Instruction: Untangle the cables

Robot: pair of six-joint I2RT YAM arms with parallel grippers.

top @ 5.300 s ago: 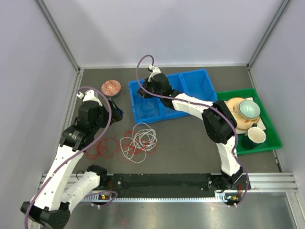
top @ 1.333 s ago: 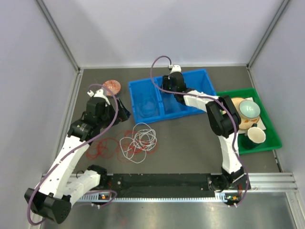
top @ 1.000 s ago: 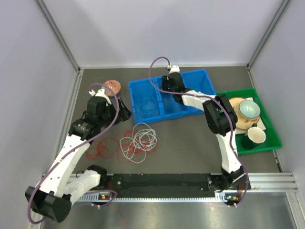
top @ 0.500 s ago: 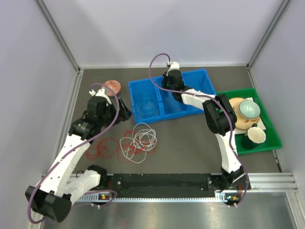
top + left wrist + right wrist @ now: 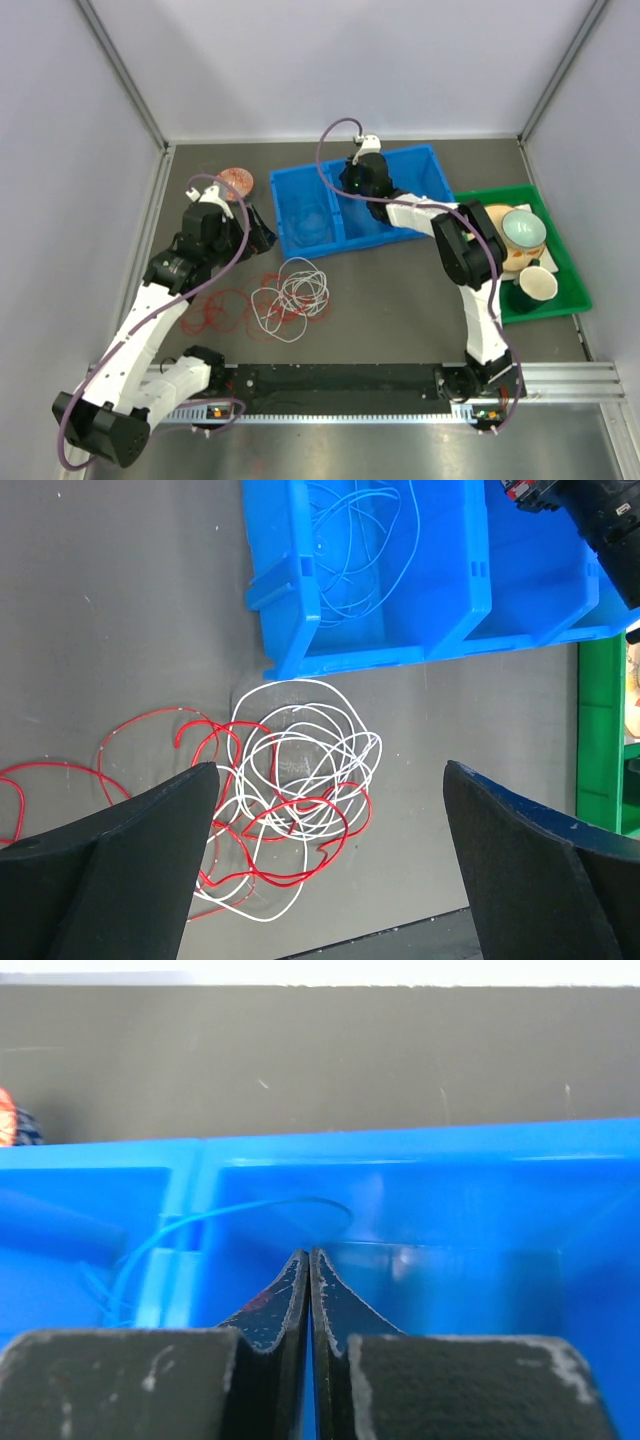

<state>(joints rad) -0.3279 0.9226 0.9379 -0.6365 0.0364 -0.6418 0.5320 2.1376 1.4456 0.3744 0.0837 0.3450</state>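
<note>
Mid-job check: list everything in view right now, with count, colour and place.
blue bin: one, blue, three compartments, far middle of the table
blue cable: one loose tangle, light blue, in the bin's left compartment, one loop reaching over the divider
white cable: one coil, white, on the table in front of the bin
red cables: count unclear, red, threaded through the white coil and spread to its left
red-orange patterned bowl: one, round, far left of the bin
green tray: one, green, right of the bin
plate: one, tan, in the tray
bowl: one, pale teal, on the plate
cup: one, dark green outside, pale inside, in the tray
left gripper: open, above the white coil
right gripper: shut, in the bin's middle compartment
</note>
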